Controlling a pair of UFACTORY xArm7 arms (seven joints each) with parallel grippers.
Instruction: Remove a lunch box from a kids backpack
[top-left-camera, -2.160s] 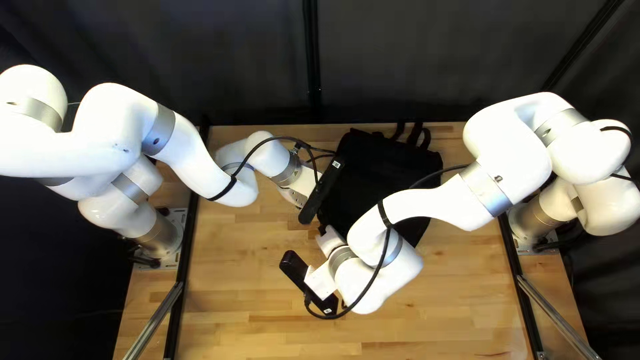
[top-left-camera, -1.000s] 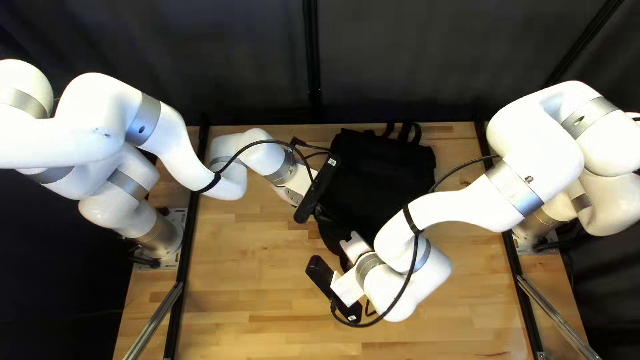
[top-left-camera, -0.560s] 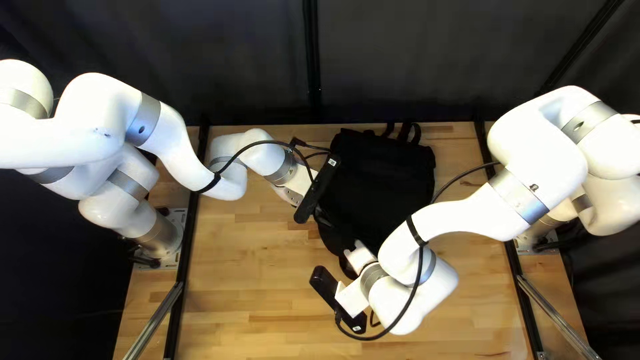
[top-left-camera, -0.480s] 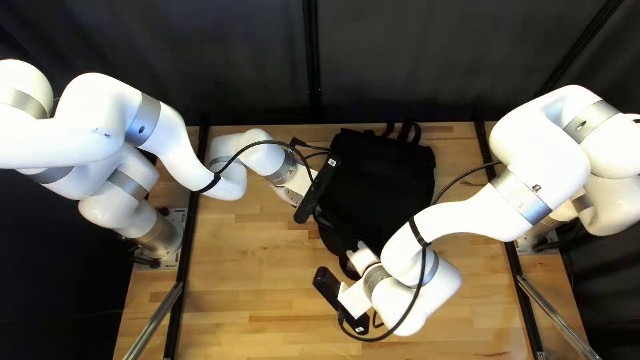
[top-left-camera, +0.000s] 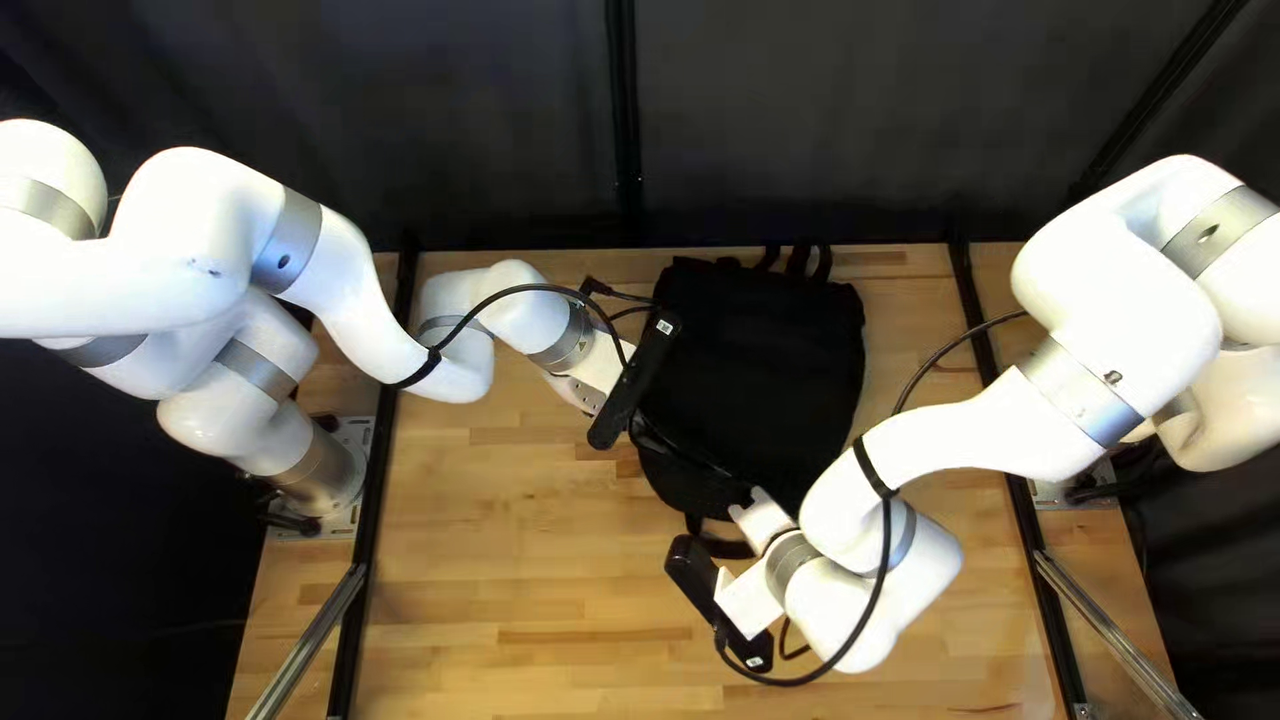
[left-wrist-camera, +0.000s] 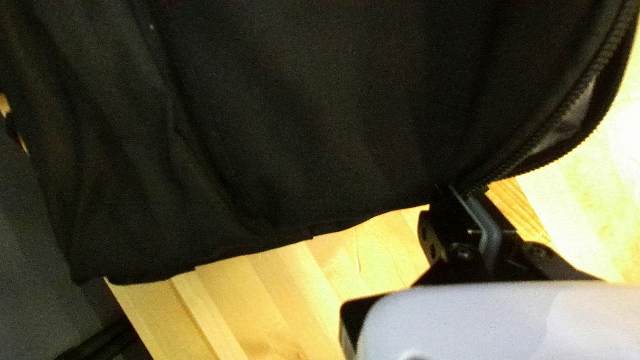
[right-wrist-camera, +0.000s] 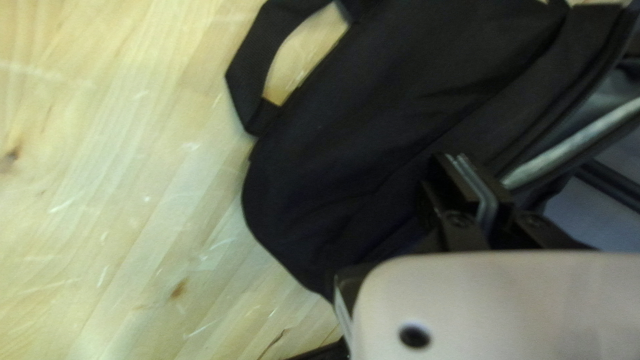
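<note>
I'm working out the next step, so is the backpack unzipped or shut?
Partly unzipped at least: the backpack has zipper teeth standing apart, grey lining between.

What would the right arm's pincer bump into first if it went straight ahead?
Most likely the black backpack: its cloth lies right at the tips of the right pincer. Whether they already touch, or a small gap remains, is hard to judge from this angle.
</note>
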